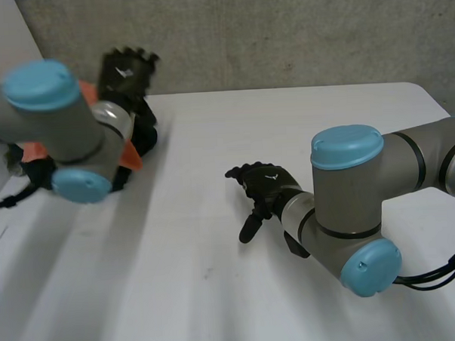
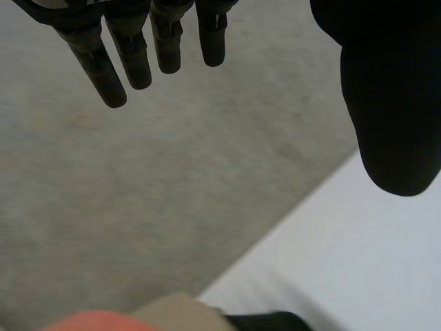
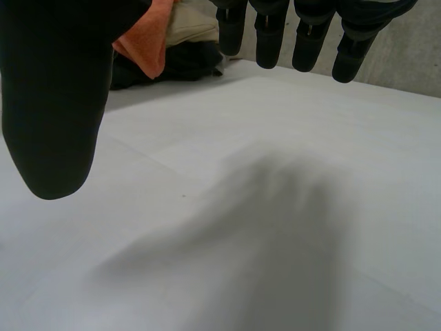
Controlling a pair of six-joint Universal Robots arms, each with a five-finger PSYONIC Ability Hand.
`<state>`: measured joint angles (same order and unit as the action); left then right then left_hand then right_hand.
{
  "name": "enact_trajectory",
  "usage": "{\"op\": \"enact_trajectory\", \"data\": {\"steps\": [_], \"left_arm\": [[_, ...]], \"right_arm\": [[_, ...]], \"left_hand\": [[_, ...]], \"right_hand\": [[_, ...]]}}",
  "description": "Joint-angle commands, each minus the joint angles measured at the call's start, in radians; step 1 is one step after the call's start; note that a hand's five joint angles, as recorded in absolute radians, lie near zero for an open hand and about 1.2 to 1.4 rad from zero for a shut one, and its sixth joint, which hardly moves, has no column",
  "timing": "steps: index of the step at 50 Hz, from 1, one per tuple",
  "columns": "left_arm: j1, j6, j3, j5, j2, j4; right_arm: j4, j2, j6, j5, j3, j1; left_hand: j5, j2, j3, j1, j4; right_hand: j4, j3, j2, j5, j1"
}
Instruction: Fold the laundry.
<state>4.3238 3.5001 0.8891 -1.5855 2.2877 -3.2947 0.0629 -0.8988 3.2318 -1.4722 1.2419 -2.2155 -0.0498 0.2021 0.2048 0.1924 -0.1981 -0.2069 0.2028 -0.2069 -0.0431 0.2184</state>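
Closest to me are two arms, the left arm (image 1: pixel 44 118) at 9 o'clock and the right arm (image 1: pixel 349 188) at 4 o'clock. My right robot hand (image 1: pixel 266 185) is over the middle of the tabletop (image 1: pixel 218 292), fingers wide, holding nothing. My left robot hand (image 1: pixel 125 73) hangs at 10 o'clock, fingers straight and empty, above one laundry pile (image 1: pixel 132 156). I count three pieces: orange cloth (image 3: pixel 148 41), beige cloth (image 3: pixel 189 24), black cloth (image 3: pixel 172 65).

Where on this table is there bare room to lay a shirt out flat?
Most of the white table is bare: the wide stretch between the laundry pile and the right hand, and the near side between the arms. It is crowded at the far left corner, where the pile lies beneath the left arm.
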Motion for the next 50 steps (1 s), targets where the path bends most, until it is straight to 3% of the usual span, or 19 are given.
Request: {"op": "enact_trajectory", "data": {"steps": [1,6,9,14,20,24,25,27,30,38,50], "left_arm": [[0.131,0.007,-0.128,-0.039,-0.073,0.153],[0.243,0.016,-0.275,0.04,0.008,0.372],[0.284,0.014,-0.297,0.096,0.047,0.405],[0.355,0.016,-0.282,0.2,0.11,0.353],[0.385,0.02,-0.262,0.21,0.167,0.258],[0.392,0.039,-0.26,0.208,0.196,0.201],[0.39,0.043,-0.259,0.211,0.199,0.182],[0.382,0.043,-0.259,0.205,0.19,0.153],[0.372,0.045,-0.259,0.197,0.179,0.121],[0.333,0.024,-0.259,0.156,0.053,0.047],[0.096,-0.176,-0.269,0.153,-0.29,-0.002]], "right_arm": [[0.015,-0.005,-0.018,0.032,0.005,0.01],[0.046,-0.012,-0.035,0.078,0.007,0.022],[0.049,-0.017,-0.041,0.09,0.011,0.031],[0.051,-0.022,-0.058,0.122,0.018,0.051],[0.049,-0.023,-0.064,0.128,0.028,0.059],[0.049,-0.023,-0.066,0.128,0.031,0.065],[0.049,-0.025,-0.066,0.128,0.031,0.068],[0.049,-0.025,-0.072,0.13,0.033,0.071],[0.049,-0.029,-0.079,0.13,0.033,0.076],[0.049,-0.074,-0.101,0.127,0.045,0.109],[0.064,-0.164,-0.096,0.139,-0.012,0.273]], "left_hand": [[0.05,-0.028,-0.03,-0.018,0.024],[0.05,-0.028,-0.03,-0.018,0.024],[0.05,-0.028,-0.03,-0.018,0.024],[0.05,-0.028,-0.03,-0.018,0.024],[0.011,0.011,0.009,0.021,-0.015],[-0.296,0.318,0.316,0.328,-0.322],[-0.597,0.619,0.616,0.629,-0.623],[-0.921,0.943,0.941,0.953,-0.947],[-1.171,1.193,1.191,1.203,-1.197],[-1.172,1.194,1.191,1.204,-1.198],[-1.172,1.194,1.191,1.204,-1.198]], "right_hand": [[0.032,-0.028,0.032,0.043,-0.044],[0.032,-0.028,0.032,0.043,-0.044],[0.032,-0.028,0.032,0.043,-0.044],[0.032,-0.028,0.032,0.043,-0.044],[0.032,-0.028,0.032,0.043,-0.044],[0.032,-0.028,0.032,0.043,-0.044],[0.032,-0.028,0.032,0.043,-0.044],[0.032,-0.028,0.032,0.043,-0.044],[0.032,-0.028,0.032,0.043,-0.044],[0.032,-0.028,0.032,0.043,-0.044],[0.032,-0.028,0.032,0.043,-0.044]]}}
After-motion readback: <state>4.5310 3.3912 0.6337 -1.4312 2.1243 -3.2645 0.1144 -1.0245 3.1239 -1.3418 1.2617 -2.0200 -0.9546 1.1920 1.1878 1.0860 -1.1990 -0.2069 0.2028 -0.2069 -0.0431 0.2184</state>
